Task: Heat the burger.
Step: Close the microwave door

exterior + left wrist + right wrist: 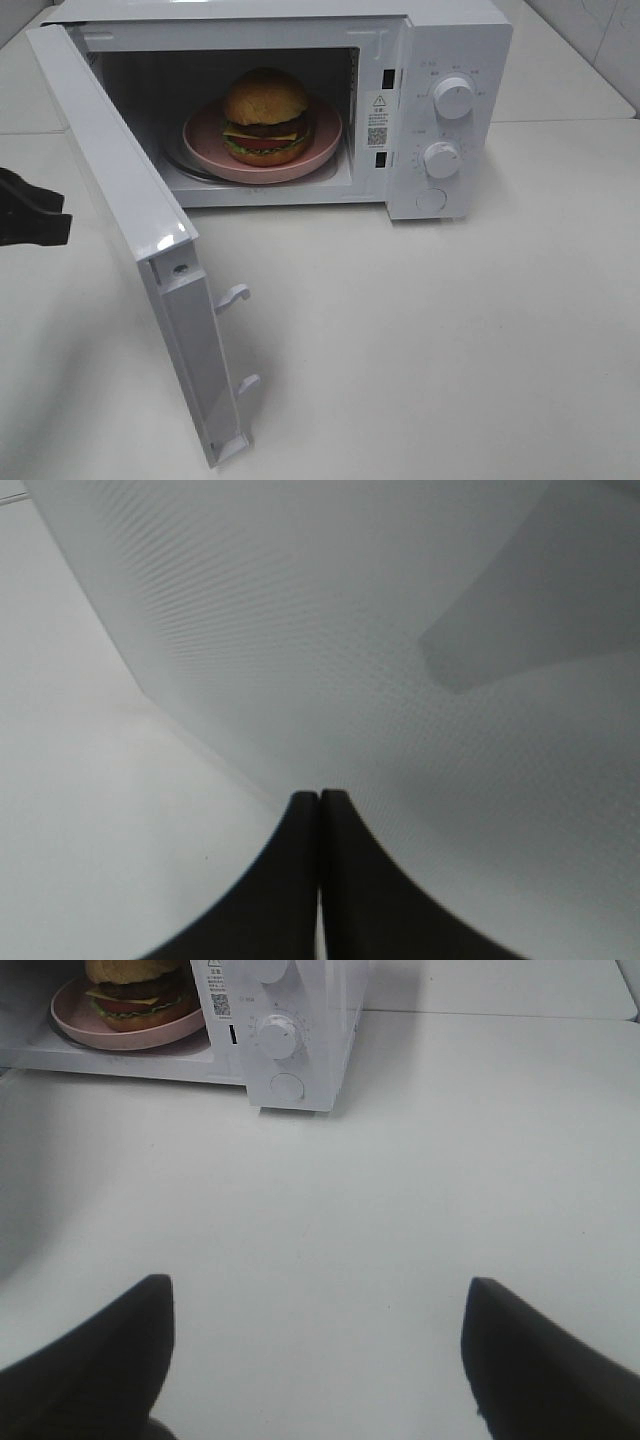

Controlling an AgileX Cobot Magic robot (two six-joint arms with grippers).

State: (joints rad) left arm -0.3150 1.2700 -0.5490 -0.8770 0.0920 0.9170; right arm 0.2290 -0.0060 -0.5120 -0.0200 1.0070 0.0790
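The burger point(266, 115) sits on a pink plate point(325, 135) inside the white microwave point(455, 60), whose door point(130, 230) stands swung wide open toward the front left. My left gripper point(45, 215) is at the left edge, just outside the door. In the left wrist view its fingertips point(320, 800) are pressed together, shut on nothing, close to the door's outer face point(400, 660). My right gripper point(318, 1285) hovers open over bare table, well in front of the microwave point(300, 1020). From there the burger point(135, 985) and plate point(120, 1030) show far off.
Two round knobs point(453, 98) point(440, 158) and a round button point(431, 199) are on the microwave's right panel. The door's latch hooks point(232, 296) stick out from its inner edge. White tabletop point(450, 340) stretches in front of and right of the microwave.
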